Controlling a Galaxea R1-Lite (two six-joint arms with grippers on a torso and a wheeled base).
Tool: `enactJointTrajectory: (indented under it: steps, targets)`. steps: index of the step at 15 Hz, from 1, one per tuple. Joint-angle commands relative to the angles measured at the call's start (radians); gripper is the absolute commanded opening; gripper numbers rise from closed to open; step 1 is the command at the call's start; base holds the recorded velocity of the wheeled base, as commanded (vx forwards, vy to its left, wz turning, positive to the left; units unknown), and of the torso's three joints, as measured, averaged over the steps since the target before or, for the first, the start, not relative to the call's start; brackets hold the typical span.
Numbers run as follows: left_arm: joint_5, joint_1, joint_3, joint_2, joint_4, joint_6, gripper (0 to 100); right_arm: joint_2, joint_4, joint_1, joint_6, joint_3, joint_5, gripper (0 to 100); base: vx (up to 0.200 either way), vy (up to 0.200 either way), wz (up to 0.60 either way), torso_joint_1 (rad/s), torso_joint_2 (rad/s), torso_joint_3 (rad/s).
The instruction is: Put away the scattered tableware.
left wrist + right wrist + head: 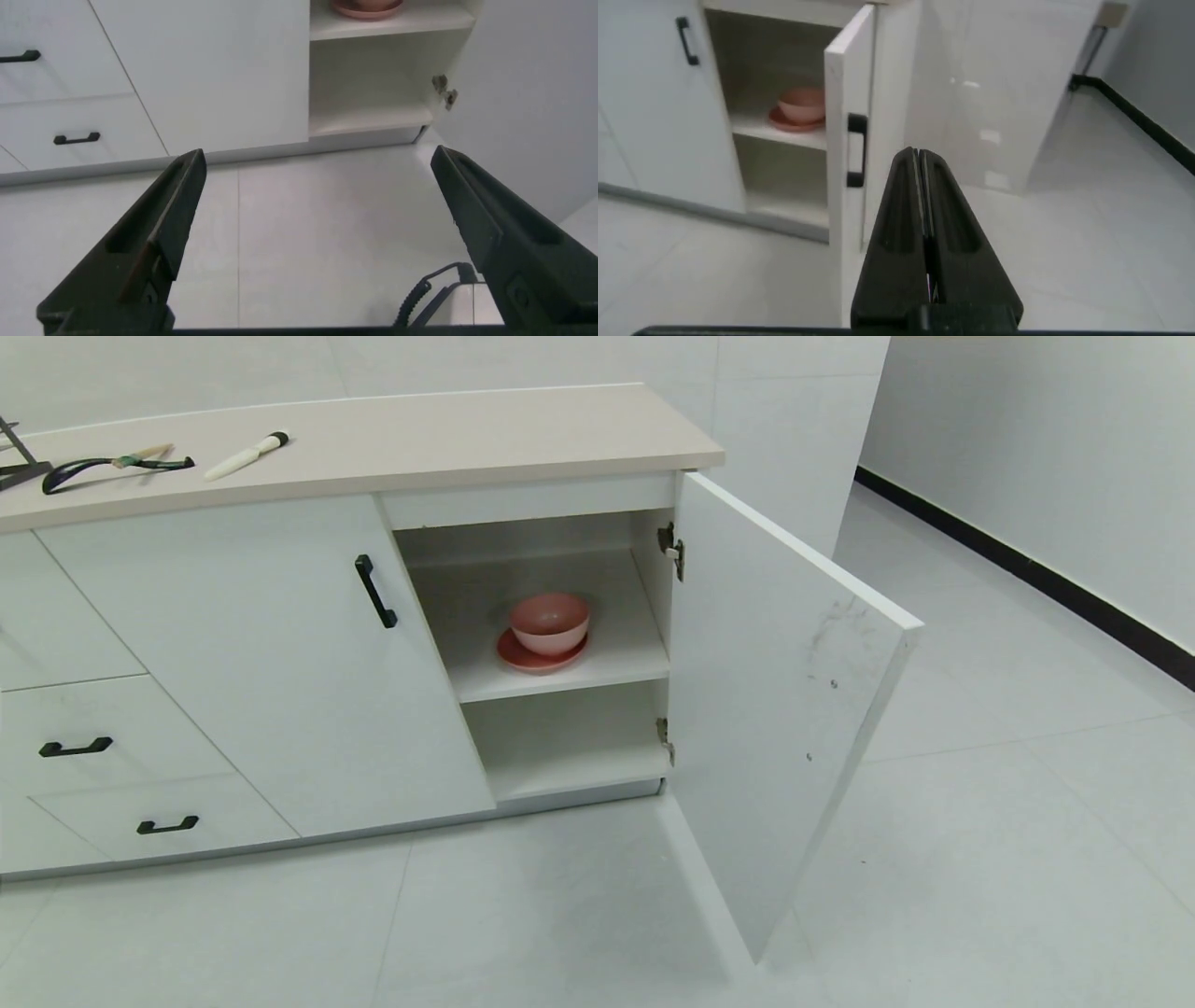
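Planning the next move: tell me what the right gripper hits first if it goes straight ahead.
Probably the open cabinet door near its handle; the shut right gripper may just pass beside it.

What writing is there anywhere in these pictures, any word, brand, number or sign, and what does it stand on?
None: no text can be read in any view.
The pink bowl and the pink plate under it are plain.
The open cabinet door bears only dark scuffs, no print.
The white utensil on the countertop shows no readable marking.
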Motion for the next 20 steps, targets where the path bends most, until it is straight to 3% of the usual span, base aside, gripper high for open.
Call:
enactJointTrajectory:
  steps: [1,5,7,8,10,11,14,20]
  targets:
    - [-0.001,0.0,0.0,0.001,-0.001,-0.002,100,0.6,-0.438,0.039,-0.042,0.014,0.147,0,0.0,0.0,0.0,0.0,0.0,0.0]
    - [0.001,0.0,0.0,0.001,0.001,0.003,100,0.852,-0.505,0.043,-0.046,-0.222,0.153,0,0.0,0.0,0.0,0.0,0.0,0.0]
    - [0.002,0.0,0.0,0.001,0.001,0.004,100,0.965,-0.599,0.042,-0.046,-0.262,0.191,0,0.0,0.0,0.0,0.0,0.0,0.0]
    - [0.002,0.0,0.0,0.001,-0.001,-0.013,100,1.065,-0.63,0.042,-0.049,-0.325,0.236,0,0.0,0.0,0.0,0.0,0.0,0.0]
    - [0.002,0.0,0.0,0.001,-0.001,-0.013,100,1.114,-0.63,0.036,-0.049,-0.4,0.236,0,0.0,0.0,0.0,0.0,0.0,0.0]
    - [0.002,0.0,0.0,0.001,-0.001,-0.003,100,1.235,-0.63,0.011,-0.048,-0.56,0.236,0,0.0,0.0,0.0,0.0,0.0,0.0]
    - [0.002,0.0,0.0,0.001,-0.001,-0.008,100,1.344,-0.636,0.017,-0.048,-0.687,0.24,0,0.0,0.0,0.0,0.0,0.0,0.0]
    - [0.005,0.0,0.0,0.001,-0.001,-0.016,100,1.357,-0.647,0.066,-0.048,-0.718,0.254,0,0.0,0.0,0.0,0.0,0.0,0.0]
